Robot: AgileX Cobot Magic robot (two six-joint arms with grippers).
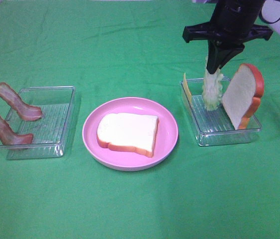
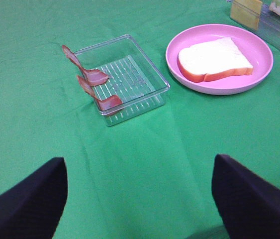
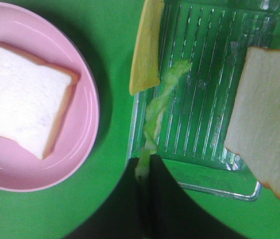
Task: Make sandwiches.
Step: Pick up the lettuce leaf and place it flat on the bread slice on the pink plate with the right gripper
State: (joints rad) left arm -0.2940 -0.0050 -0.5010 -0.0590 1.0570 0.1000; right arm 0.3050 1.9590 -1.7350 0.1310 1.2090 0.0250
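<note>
A white bread slice (image 1: 128, 133) with an orange-brown crust lies flat on the pink plate (image 1: 169, 130) in the middle. My right gripper (image 1: 218, 67) is shut on the pale-green lettuce (image 1: 212, 89), which hangs edge-on over the right clear tray (image 1: 229, 133). The right wrist view shows the lettuce (image 3: 155, 114) pinched between the dark fingers (image 3: 165, 196). A second bread slice (image 1: 243, 94) leans upright against that tray's right side, and yellow cheese (image 1: 185, 84) leans at its left wall. Two bacon strips (image 1: 16, 102) rest over the left tray's edge. My left gripper (image 2: 139, 194) is open above bare cloth.
The left clear tray (image 1: 55, 119) sits at the left on a green cloth covering the whole table. The plate stands between the two trays. Open cloth lies in front of all three.
</note>
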